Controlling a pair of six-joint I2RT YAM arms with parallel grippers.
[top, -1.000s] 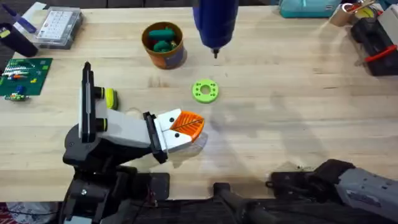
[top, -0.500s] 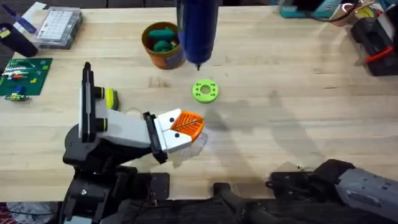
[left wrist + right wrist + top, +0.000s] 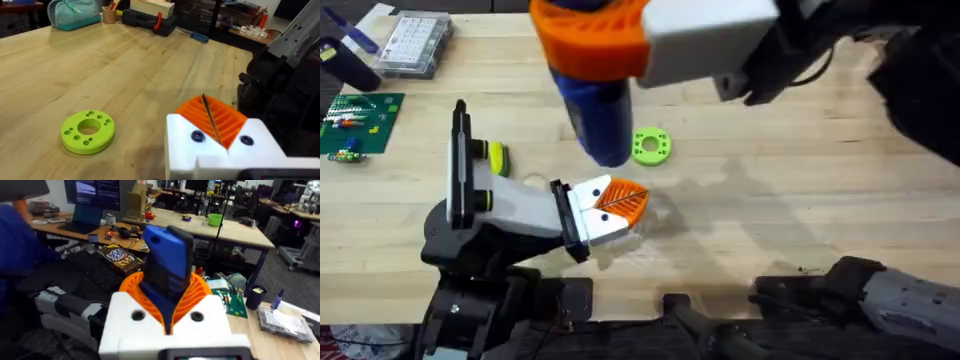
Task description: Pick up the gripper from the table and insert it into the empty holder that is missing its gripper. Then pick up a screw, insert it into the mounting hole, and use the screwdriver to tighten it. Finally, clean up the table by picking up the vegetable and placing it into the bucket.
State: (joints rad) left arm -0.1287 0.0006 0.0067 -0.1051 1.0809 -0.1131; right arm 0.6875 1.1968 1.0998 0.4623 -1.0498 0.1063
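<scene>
Two grippers: you have both arms over the wooden table (image 3: 800, 200).
Right gripper (image 3: 595, 40): raised close under the overhead camera toward the far edge, its orange pads (image 3: 150, 297) pressed against the blue screwdriver (image 3: 600, 115), which hangs tip-down just beside the green ring (image 3: 650, 146).
Left gripper (image 3: 612, 205): low near the near edge; its orange pads (image 3: 220, 117) meet with only a thin dark line between them, and you have nothing in them.
Vegetable (image 3: 497, 157): yellow and green, on the table just behind the left arm (image 3: 490, 215), toward the left edge.
Bucket: you cannot tell where it sits from here.
Far left corner: a clear parts box (image 3: 413, 43) and a green circuit board (image 3: 358, 122).
</scene>
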